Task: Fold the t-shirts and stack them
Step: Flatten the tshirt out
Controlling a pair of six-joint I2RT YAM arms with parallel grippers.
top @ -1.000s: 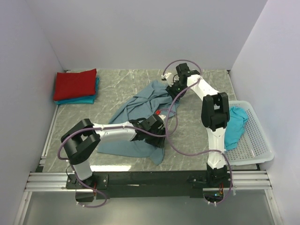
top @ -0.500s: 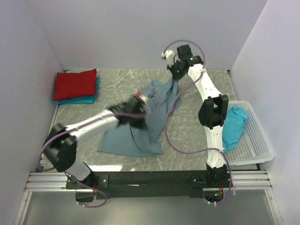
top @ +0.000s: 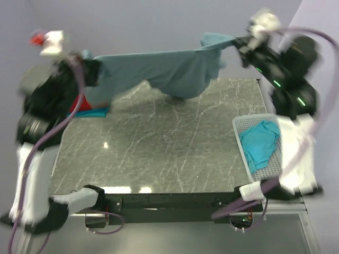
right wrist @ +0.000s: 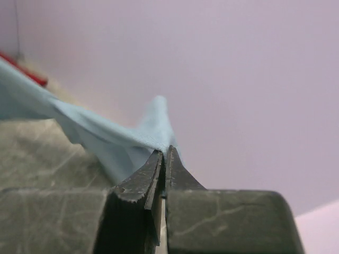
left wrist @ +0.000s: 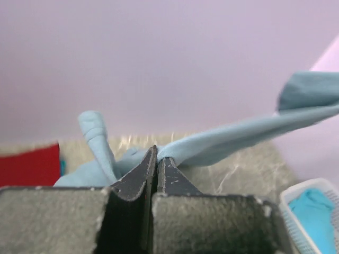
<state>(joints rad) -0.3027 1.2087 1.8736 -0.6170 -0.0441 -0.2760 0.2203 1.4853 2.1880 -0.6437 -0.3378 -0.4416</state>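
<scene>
The slate-blue t-shirt (top: 169, 69) hangs stretched in the air above the back of the table, held at both ends. My left gripper (top: 94, 70) is shut on its left end, and the cloth (left wrist: 238, 137) runs out from the pinched tips (left wrist: 157, 151). My right gripper (top: 237, 41) is shut on the right end, with fabric (right wrist: 106, 135) trailing from the closed tips (right wrist: 164, 153). A folded red t-shirt (top: 74, 104) lies on a teal one (top: 94, 112) at the back left, mostly hidden by my left arm. Another turquoise t-shirt (top: 259, 145) lies in the basket.
The white perforated basket (top: 241, 127) stands at the table's right edge, also seen in the left wrist view as the basket (left wrist: 296, 193). Grey walls close in the back and both sides. The marble tabletop (top: 159, 148) stretches under the hanging shirt.
Both grippers closed on the slate-blue shirt and rose high, spreading apart to left and right. The shirt left the table and is now stretched between them.
</scene>
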